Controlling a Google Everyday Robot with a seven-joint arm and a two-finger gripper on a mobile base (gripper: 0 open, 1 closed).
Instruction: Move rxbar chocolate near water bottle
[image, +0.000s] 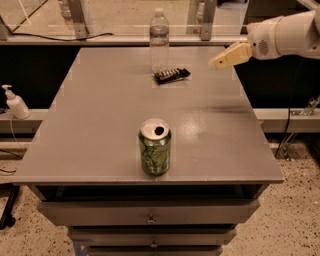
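The rxbar chocolate (172, 75), a flat black wrapper with pale stripes, lies on the grey table (100, 110) near its far edge. It is just in front of and slightly right of the water bottle (159, 40), a clear upright bottle with a white cap. My gripper (220, 61) hangs above the table's far right part, well to the right of the bar and apart from it. It holds nothing that I can see.
A green soda can (155, 146) stands upright near the table's front edge, its top opened. A small white pump bottle (16, 102) stands off the table at the left. A railing runs behind the table. Drawers sit below the tabletop.
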